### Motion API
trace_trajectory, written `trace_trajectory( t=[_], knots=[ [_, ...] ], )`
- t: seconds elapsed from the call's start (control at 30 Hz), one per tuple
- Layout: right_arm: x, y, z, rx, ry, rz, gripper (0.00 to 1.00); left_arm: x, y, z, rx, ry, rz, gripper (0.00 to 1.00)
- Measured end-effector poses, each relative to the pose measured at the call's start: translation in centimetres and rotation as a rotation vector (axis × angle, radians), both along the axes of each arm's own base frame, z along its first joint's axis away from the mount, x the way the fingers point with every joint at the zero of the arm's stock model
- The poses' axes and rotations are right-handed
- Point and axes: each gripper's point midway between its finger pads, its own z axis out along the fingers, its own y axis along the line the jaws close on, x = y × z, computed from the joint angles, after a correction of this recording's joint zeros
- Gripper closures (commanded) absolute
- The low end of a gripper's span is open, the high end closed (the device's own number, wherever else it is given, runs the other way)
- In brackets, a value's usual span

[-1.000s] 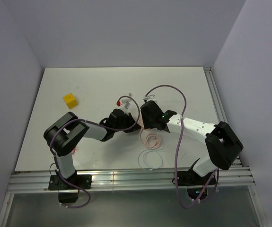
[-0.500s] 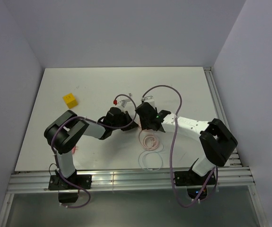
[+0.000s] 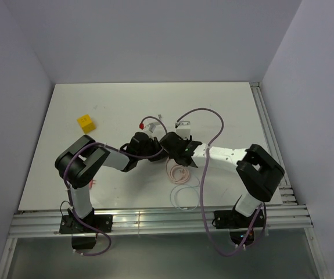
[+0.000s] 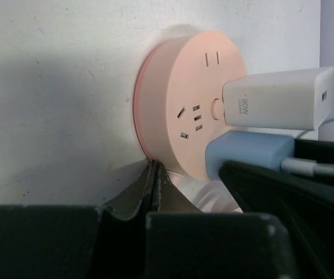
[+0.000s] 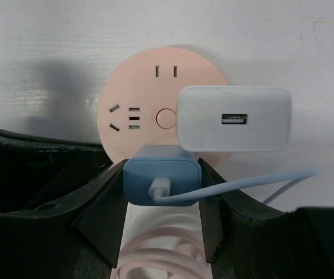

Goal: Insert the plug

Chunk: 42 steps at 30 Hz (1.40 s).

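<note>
My right claw (image 5: pixel 162 170) is clamped on the plug (image 5: pixel 162 181). One black finger (image 5: pixel 106 200) presses each flat side of the light-blue body, so the jaws stand part-way open, as wide as the plug itself. The plug sits squarely between the fingertips. Its thin pale cable (image 5: pixel 254 181) leaves the rear face and runs off to the right of the claw.

Straight ahead of the fingertips is the round pink socket disc (image 5: pixel 140 93), lying flat on the white table (image 5: pixel 45 35). The plug's front end meets the near edge of the disc's face. From the left wrist view the plug (image 4: pixel 248 152) lies against that face, but I cannot tell whether its pins are seated.

A white adapter block (image 5: pixel 233 119) stands in the disc just beyond the plug, a little to the claw's right, close above the blue body. A pink coiled piece (image 5: pixel 161 256) lies under the right claw, behind the plug.

My left claw (image 4: pixel 154 174) is fully closed with nothing between its jaws. The two tips are pressed together and point at the rim of the disc (image 4: pixel 181 99). They are right at the rim, though I cannot tell whether they touch it. The right claw's dark finger (image 4: pixel 283 192) lies just to the right of my left fingertips.
</note>
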Motion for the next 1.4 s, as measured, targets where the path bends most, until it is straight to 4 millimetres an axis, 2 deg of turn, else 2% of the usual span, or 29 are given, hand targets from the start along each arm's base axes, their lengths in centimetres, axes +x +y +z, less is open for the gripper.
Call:
trace_trajectory(
  t=[0.2, 0.53, 0.57, 0.6, 0.63, 0.67, 0.77, 0.83, 0.93, 1.07, 1.13, 1.17, 1.27, 1.4],
  knots=[
    [1.4, 0.6, -1.0, -0.04, -0.024, -0.042, 1.0, 0.7, 0.5, 0.0, 0.002, -0.014, 0.03, 1.0],
    [1.3, 0.6, -1.3, -0.025, -0.124, -0.088, 1.0, 0.9, 0.5, -0.1, 0.001, -0.019, 0.037, 1.0],
    [1.3, 0.6, -0.9, -0.016, -0.129, -0.091, 0.96, 0.9, 0.5, -0.1, -0.003, -0.015, 0.038, 1.0],
    [1.3, 0.6, -0.4, -0.006, -0.135, -0.093, 0.72, 0.8, 0.4, -0.1, -0.008, -0.013, 0.037, 1.0],
    [1.2, 0.6, -0.2, 0.001, -0.135, -0.094, 0.6, 0.7, 0.2, -0.1, -0.014, -0.009, 0.035, 1.0],
    [1.0, 0.4, 0.0, 0.007, -0.126, -0.093, 0.35, 0.6, 0.0, -0.1, -0.021, -0.004, 0.03, 1.0],
    [-1.0, -0.4, -0.3, 0.022, -0.045, -0.058, 0.07, -0.8, -1.5, -0.1, -0.055, 0.02, -0.006, 1.0],
    [-2.6, -0.8, 0.0, 0.036, 0.009, -0.023, 0.01, -1.9, -2.6, -0.1, -0.072, 0.032, -0.034, 1.0],
    [-4.3, -1.3, 1.9, 0.08, 0.042, 0.018, 0.0, -3.7, -4.0, 0.1, -0.096, 0.047, -0.079, 1.0],
    [-5.3, -1.7, 5.7, 0.161, 0.008, 0.056, 0.0, -4.5, -4.8, 0.4, -0.109, 0.048, -0.094, 0.97],
    [-5.8, -1.8, 7.8, 0.213, -0.021, 0.077, 0.0, -4.7, -4.7, 0.8, -0.111, 0.035, -0.084, 0.87],
    [-6.0, -1.9, 8.9, 0.238, -0.037, 0.084, 0.0, -4.7, -4.4, 1.3, -0.109, 0.027, -0.068, 0.74],
    [-6.5, -2.4, 11.8, 0.301, -0.083, 0.098, 0.01, -3.9, -3.1, 3.3, -0.081, -0.025, -0.005, 0.55],
    [-6.4, -3.7, 14.2, 0.351, -0.118, 0.094, 0.02, -1.7, -1.9, 8.0, -0.074, -0.131, 0.058, 0.44]
  ],
)
